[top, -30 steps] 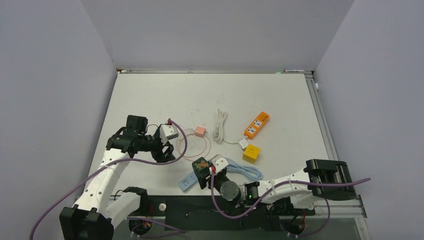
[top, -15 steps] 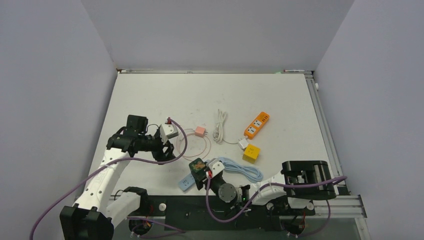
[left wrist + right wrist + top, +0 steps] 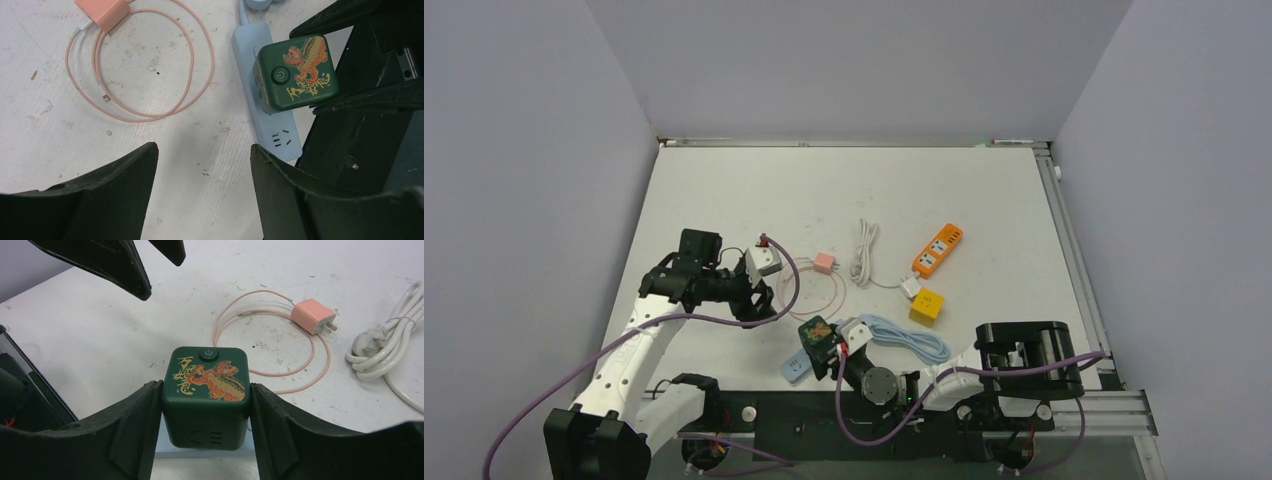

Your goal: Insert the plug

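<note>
Your right fingers [image 3: 132, 435] are clamped on the green cube plug [image 3: 207, 390], which sits directly over the pale blue power strip [image 3: 284, 144] at the near edge of the tabletop [image 3: 844, 190]. You cannot tell whether its prongs are seated, so the press-down is probably still to do. Your left fingers [image 3: 117, 192] stand apart, holding nothing. The left wrist view and the top view show the strip's free socket; the right wrist view shows the grip.

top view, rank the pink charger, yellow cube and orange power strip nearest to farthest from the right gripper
From the right gripper, shut on the green cube:
1. pink charger, straight beyond it.
2. yellow cube, to its right.
3. orange power strip, right and farther back.
</note>
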Available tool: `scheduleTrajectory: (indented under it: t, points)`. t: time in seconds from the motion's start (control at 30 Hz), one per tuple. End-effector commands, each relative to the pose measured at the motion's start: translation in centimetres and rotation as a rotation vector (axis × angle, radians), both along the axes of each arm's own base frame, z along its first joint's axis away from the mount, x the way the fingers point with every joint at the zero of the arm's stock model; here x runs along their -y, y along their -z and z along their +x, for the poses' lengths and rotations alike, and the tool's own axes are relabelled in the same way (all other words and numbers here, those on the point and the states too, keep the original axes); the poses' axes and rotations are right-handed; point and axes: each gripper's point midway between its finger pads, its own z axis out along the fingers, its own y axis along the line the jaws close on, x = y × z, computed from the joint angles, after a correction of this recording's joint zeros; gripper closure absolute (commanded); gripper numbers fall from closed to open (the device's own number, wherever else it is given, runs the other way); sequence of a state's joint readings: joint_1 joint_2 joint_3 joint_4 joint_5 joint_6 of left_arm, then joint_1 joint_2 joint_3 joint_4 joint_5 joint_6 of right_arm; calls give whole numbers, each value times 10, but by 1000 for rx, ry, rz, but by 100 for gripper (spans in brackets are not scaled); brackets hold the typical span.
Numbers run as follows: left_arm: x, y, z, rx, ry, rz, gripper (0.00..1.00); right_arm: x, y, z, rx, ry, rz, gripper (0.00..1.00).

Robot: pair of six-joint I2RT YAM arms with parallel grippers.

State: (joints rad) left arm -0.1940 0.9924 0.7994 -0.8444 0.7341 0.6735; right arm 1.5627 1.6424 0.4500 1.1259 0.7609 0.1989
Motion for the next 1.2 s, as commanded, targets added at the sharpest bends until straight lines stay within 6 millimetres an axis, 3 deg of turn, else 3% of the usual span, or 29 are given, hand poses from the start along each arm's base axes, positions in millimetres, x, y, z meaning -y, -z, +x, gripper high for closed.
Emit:
scheduleTrajectory:
  t: [0.0,0.77,1.17]
  points:
    - [5,-9,5,33,12,-27,36,-6,-14,3,-2,-7,96,95]
    - [5,-7,2,19,22,-21,36,3,7,5,14,-26,40,95]
    - [25,-28,-15,-7,76,-57,36,7,27,3,10,-31,0,95]
